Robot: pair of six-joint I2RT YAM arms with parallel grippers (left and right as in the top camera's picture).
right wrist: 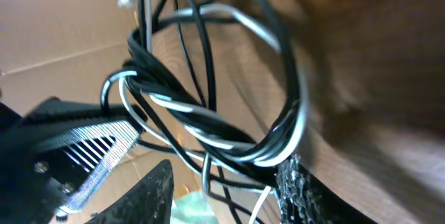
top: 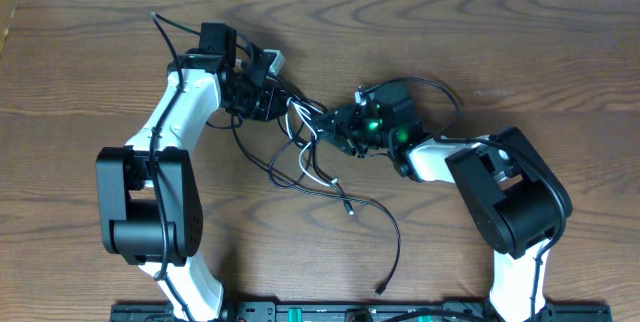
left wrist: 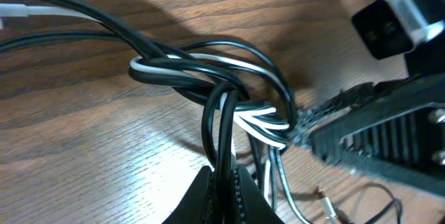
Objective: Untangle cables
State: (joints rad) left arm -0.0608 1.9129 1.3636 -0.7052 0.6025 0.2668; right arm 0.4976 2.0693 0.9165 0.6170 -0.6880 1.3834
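The cables point(top: 305, 140) form a knot of thin black and white cords on the table between my two grippers. In the left wrist view the knot point(left wrist: 233, 109) sits just ahead of my left gripper point(left wrist: 226, 193), which is shut on black strands running out of it. My left gripper point(top: 262, 92) is at the knot's upper left in the overhead view. My right gripper point(top: 335, 130) is at the knot's right side. Its jaws point(right wrist: 222, 196) stand apart, with a looped bundle point(right wrist: 271, 147) lying against the right finger point(right wrist: 299, 189) and loose strands between the fingers.
One black cable trails toward the front edge and ends in a plug point(top: 382, 287). A white plug end point(top: 349, 207) lies below the knot. Another black cord runs to the back left point(top: 160, 24). Both arm bases stand at the front of the wooden table point(top: 560, 52).
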